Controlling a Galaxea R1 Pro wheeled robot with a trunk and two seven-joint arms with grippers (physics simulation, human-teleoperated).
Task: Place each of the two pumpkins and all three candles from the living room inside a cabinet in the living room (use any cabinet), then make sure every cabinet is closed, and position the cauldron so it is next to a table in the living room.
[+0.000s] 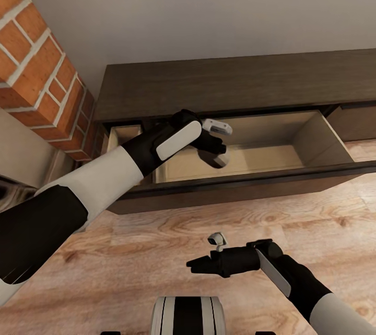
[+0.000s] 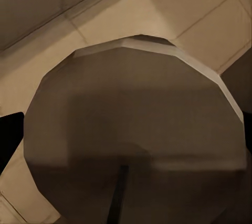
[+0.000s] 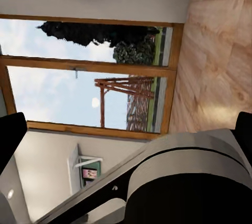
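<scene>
One wide drawer (image 1: 245,160) of the dark cabinet (image 1: 235,81) stands pulled out over the plank floor (image 1: 156,251), beside the brick fireplace (image 1: 42,68). The left gripper (image 1: 216,154) reaches down into its tan interior; the left wrist view shows a candle (image 2: 136,129) close up between dark fingers (image 2: 9,135), against the drawer's tan bottom, though whether it is clamped cannot be told. The right gripper (image 1: 198,264) hovers low over the floor, fingers wide apart, holding nothing.
</scene>
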